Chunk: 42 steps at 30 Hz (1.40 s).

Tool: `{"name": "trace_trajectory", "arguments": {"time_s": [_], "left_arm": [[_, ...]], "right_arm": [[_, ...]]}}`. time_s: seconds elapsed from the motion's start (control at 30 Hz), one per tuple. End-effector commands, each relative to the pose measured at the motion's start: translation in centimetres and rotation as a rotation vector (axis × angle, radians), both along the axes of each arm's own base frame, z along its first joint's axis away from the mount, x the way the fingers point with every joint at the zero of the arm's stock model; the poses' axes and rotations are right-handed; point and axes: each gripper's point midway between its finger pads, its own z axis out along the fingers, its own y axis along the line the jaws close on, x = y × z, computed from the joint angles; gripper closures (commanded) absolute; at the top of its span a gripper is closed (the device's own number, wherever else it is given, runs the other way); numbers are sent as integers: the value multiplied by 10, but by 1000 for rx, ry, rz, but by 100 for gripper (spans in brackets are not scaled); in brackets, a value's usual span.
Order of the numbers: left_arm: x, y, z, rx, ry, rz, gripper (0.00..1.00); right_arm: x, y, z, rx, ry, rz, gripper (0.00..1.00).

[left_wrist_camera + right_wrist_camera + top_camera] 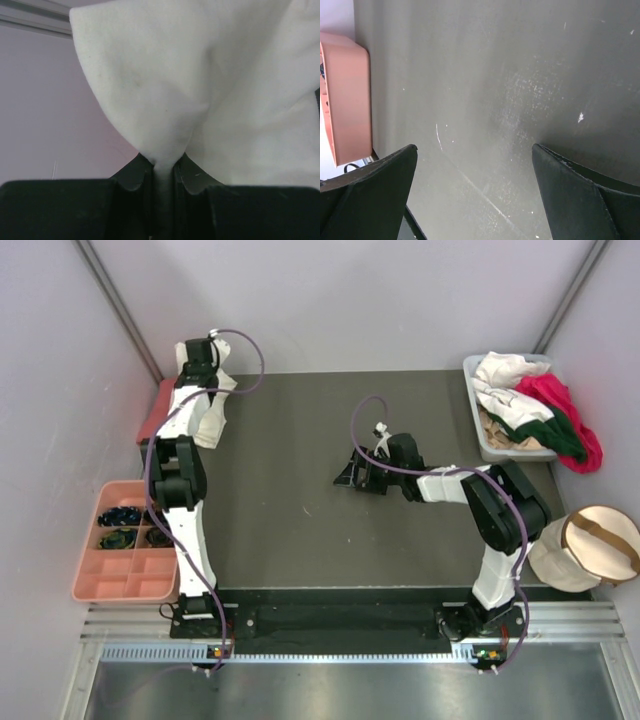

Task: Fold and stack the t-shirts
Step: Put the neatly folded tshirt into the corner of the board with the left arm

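My left gripper [207, 383] is raised at the table's back left and is shut on a cream-white t-shirt [216, 412], which hangs bunched below it. In the left wrist view the fabric [200, 90] is pinched between the closed fingers of that gripper [163, 167] and fills most of the frame. A salmon-pink shirt [152, 416] lies at the table's left edge beside it. My right gripper [350, 472] is open and empty, low over the bare dark tabletop near the middle; it also shows in the right wrist view [475, 150].
A grey bin [482, 438] at the back right holds white [508, 390], magenta [572, 410] and dark green [562, 437] shirts. A round beige pouch [590, 545] sits off the right edge. A pink compartment tray [120, 562] sits off the left edge and shows in the right wrist view [345, 100].
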Motion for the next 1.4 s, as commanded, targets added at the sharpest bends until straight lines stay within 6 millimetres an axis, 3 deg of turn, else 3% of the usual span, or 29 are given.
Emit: {"name": "trace_trajectory", "arguments": {"time_s": [0.0,0.4,0.8,1.0,1.37], "left_arm": [[-7,15,88,45,-198,40,100],[-9,-1,93,-14,-217,-10,100],[0,23,66,112,-257,100,100],[4,34,64,181,-299,142,100],[7,42,-1,159,-231,153,100]], "right_arm": [[-32,-25,-63,-147,201,-20,1],[-32,-22,-65,-135,210,-17,1],[-31,-21,-71,-141,222,-7,1],[-31,-20,-78,-142,236,1,1],[-32,-19,-81,-140,246,6,1]]}}
